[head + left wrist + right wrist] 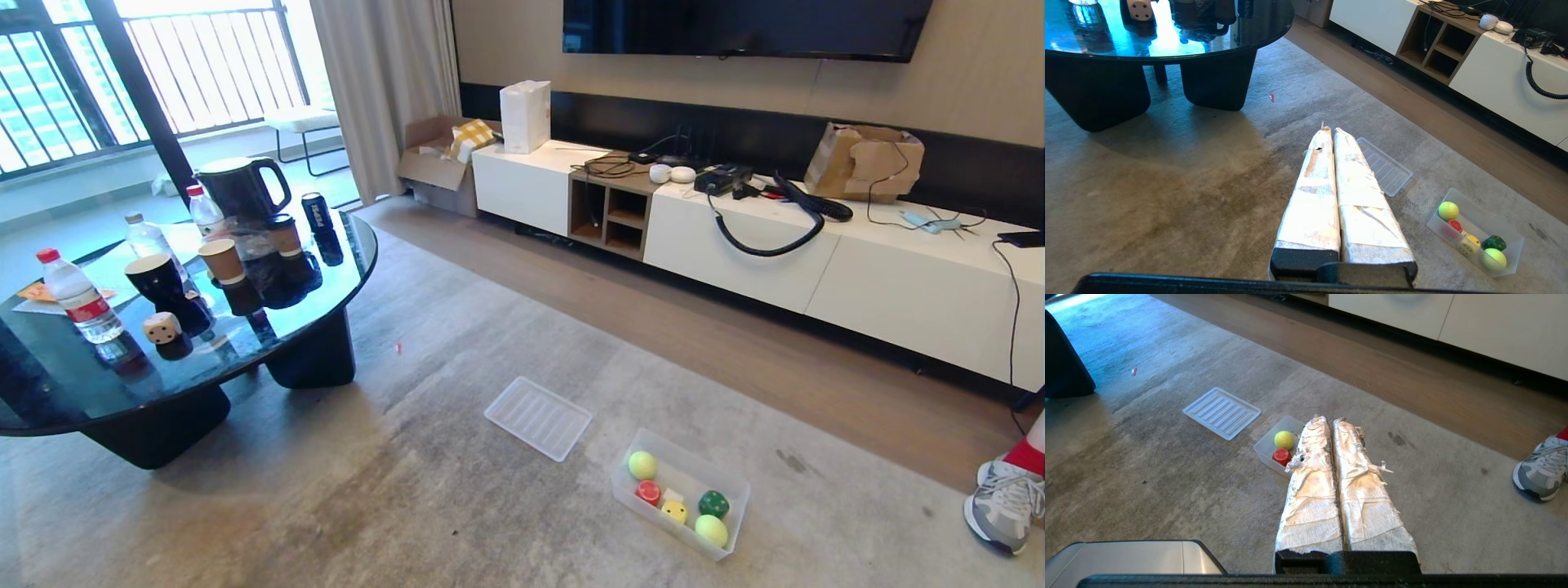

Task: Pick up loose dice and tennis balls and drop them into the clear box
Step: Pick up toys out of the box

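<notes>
On the carpet, the clear box (731, 494) is seen, translucent, holding two fuzzy tennis balls (642, 465); both the left gripper (1329, 130) and the right gripper (1331, 420) are pressed together.

A ribbed tray (538, 417) is being left flat on the carpet (343, 506); bottles, cups and a kettle (242, 187) are being carried by the dark desk (49, 392).

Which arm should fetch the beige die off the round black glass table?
Left, probably: the beige die sits on the round black glass table at the robot's left, visible past the shut left gripper; the right wrist view misses it.
</notes>
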`<state>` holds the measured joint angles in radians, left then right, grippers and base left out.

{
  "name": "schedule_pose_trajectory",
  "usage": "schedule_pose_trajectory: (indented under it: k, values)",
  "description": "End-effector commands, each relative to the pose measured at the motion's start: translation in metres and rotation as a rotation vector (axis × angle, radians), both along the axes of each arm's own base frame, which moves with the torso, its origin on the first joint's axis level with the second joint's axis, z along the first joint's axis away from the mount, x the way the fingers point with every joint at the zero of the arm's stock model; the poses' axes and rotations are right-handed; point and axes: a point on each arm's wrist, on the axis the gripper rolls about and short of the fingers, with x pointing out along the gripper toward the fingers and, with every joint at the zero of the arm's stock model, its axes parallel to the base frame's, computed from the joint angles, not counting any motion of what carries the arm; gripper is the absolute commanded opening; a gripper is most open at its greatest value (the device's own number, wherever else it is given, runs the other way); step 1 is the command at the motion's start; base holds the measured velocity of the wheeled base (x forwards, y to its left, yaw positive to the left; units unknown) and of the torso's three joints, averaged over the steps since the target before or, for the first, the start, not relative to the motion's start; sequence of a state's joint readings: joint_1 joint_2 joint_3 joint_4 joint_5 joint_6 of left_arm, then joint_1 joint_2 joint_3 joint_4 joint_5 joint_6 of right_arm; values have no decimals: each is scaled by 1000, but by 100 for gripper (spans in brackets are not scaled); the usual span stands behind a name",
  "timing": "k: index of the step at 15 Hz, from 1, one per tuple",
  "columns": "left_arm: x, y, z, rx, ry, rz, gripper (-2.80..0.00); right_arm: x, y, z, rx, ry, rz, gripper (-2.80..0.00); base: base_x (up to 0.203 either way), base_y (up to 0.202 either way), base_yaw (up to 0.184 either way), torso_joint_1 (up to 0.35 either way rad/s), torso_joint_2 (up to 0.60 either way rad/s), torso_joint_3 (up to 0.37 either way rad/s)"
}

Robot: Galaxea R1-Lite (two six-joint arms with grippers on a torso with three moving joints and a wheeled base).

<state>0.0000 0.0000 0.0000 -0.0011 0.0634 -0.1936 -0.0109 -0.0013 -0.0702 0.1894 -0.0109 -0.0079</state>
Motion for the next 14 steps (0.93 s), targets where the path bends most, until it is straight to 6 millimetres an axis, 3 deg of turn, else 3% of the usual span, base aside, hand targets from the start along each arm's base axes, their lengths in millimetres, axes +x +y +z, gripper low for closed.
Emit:
schedule_pose_trajectory:
  k: [1, 5, 14]
  values:
    - [0, 0, 0, -4, -1, 1, -280, 0, 0, 0, 0, 2, 2, -280, 0, 0, 0, 0, 0, 0]
    - [0, 0, 0, -4, -1, 1, -280, 0, 0, 0, 0, 2, 3, -280, 1, 0, 24, 2, -1, -1]
    - [0, 0, 0, -4, -1, 1, -280, 0, 0, 0, 0, 2, 3, -280, 2, -9, 161, 2, 3, 3]
